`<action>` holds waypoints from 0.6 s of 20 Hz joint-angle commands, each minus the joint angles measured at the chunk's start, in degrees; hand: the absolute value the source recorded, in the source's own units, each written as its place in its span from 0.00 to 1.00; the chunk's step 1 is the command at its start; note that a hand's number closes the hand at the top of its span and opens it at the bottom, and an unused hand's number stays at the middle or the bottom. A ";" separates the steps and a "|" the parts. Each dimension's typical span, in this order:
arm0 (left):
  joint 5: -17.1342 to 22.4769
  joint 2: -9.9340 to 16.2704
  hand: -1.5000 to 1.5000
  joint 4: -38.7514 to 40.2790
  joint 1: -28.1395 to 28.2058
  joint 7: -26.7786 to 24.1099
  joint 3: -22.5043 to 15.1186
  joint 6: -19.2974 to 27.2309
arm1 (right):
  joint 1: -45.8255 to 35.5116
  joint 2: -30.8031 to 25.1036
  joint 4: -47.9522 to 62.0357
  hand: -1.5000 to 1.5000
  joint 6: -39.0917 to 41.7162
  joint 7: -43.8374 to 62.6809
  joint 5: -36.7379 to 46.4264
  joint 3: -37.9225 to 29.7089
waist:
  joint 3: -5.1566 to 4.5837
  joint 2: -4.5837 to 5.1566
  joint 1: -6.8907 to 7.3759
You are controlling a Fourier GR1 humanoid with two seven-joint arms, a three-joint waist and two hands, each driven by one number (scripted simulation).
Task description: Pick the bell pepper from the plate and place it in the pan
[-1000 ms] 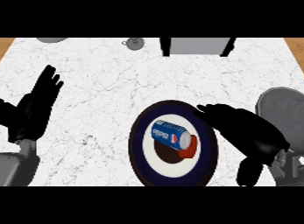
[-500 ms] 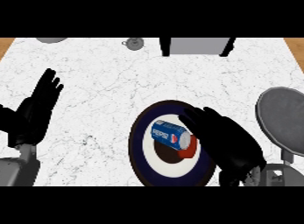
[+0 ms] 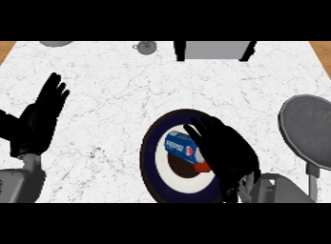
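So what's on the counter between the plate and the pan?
Nothing: the head view shows only bare white marble between the plate and the grey pan.

White veined marble counter (image 3: 160,86) (matt grey pan (image 3: 315,131)).

This is a kitchen: a white marbled worktop (image 3: 160,81) carries a dark round plate (image 3: 154,162), a grey pan (image 3: 315,131) at the right edge, and small grey kitchen items along its far edge, with wooden flooring beyond.
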 commanded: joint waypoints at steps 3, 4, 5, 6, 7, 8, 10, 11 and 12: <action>-1.82 -1.34 0.50 -2.88 -0.08 3.39 0.57 -0.06 | 1.83 0.64 2.83 0.00 1.24 -3.72 5.00 -3.20 | 0.01 -0.03 -0.05; -2.55 -0.97 0.50 -4.78 3.01 1.86 0.16 -0.48 | 0.69 5.69 7.56 0.00 -2.97 -2.69 7.89 0.81 | 0.02 -0.02 0.24; -0.59 -1.31 0.50 -4.68 2.83 2.45 2.03 -1.65 | 1.73 3.13 6.76 0.00 -2.40 -6.04 7.80 -2.27 | 0.01 -0.02 0.08; -1.82 -1.90 0.50 -1.32 0.06 1.46 1.78 -1.30 | -1.96 4.63 7.76 0.00 1.41 -6.29 4.74 -6.16 | 0.00 0.02 0.01; -3.76 -2.33 0.50 -2.89 -0.98 3.74 0.53 -0.07 | 0.90 4.76 7.73 0.00 -0.48 -7.11 7.62 -3.12 | 0.01 0.00 -0.05; -3.63 -3.62 0.50 -0.90 1.92 -1.18 0.17 -1.25 | 0.76 4.64 12.78 0.00 -5.86 -10.03 10.29 -1.60 | 0.01 0.05 0.09; -3.80 -3.50 0.50 -0.43 1.33 -0.31 1.00 -1.88 | -1.03 5.56 14.09 0.00 -1.61 -10.38 9.68 -4.40 | 0.01 0.03 0.08; -3.90 -2.49 0.50 -4.02 2.98 1.34 1.35 -2.26 | 0.73 5.79 13.25 0.00 -1.31 -9.92 10.52 -3.77 | 0.01 -0.02 0.10; -3.89 -3.23 0.50 -0.53 -1.86 1.85 1.79 -1.16 | 1.76 7.29 17.48 0.00 -6.82 -10.97 13.30 -0.66 | 0.02 0.06 0.02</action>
